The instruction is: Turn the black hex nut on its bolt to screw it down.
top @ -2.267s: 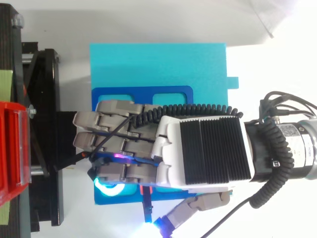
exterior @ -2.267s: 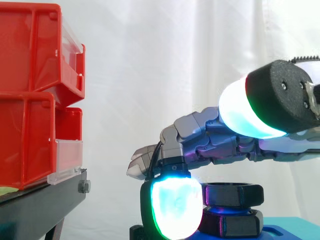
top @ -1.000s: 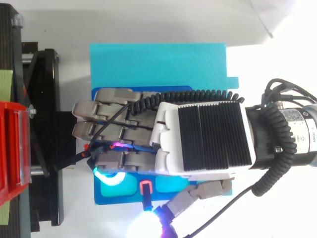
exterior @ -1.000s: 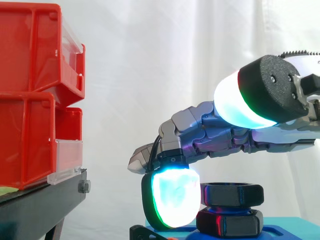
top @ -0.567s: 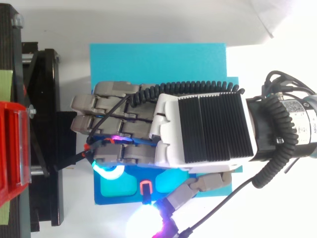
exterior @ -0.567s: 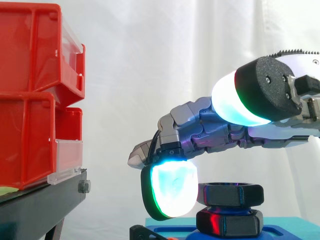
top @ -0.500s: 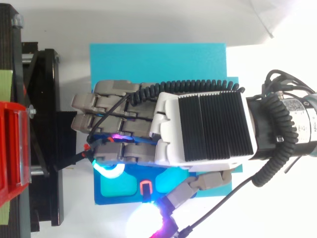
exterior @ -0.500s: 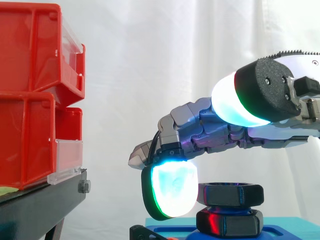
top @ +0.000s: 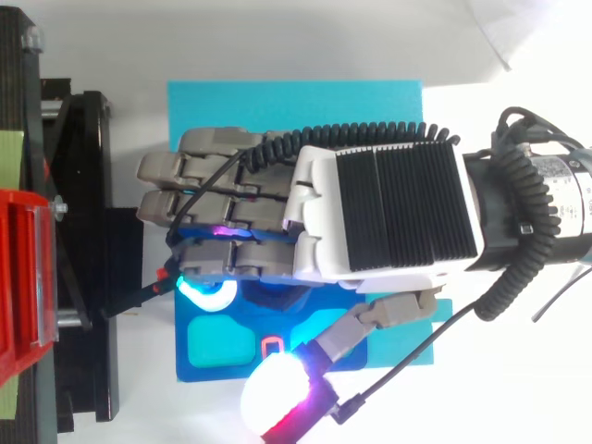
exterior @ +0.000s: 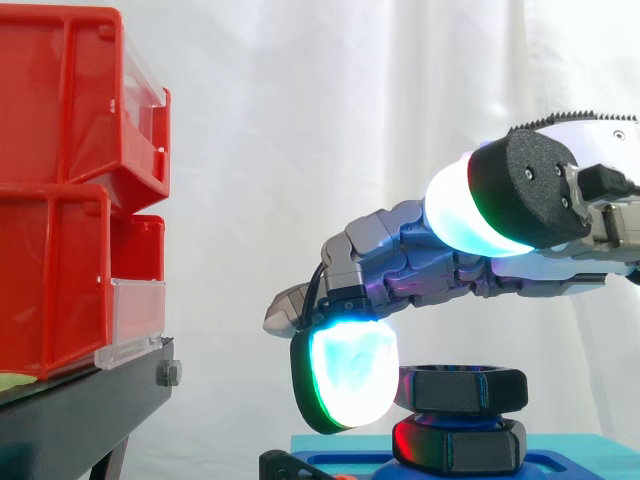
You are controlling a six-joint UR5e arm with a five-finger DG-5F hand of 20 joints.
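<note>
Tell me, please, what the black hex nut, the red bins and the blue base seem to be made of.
Black hex nut: matte with softly rounded edges, so probably moulded or printed plastic, not steel. Red stacked bins: glossy moulded plastic, with clear front panels that also look plastic. Blue base under the nut: smooth, dull sheen, likely plastic; uncertain.

Black hex nut (exterior: 462,389) lies flat and level on its bolt (exterior: 440,415), thread barely showing, just above a second black hex piece (exterior: 460,446) on the blue plate (top: 182,342).
</note>
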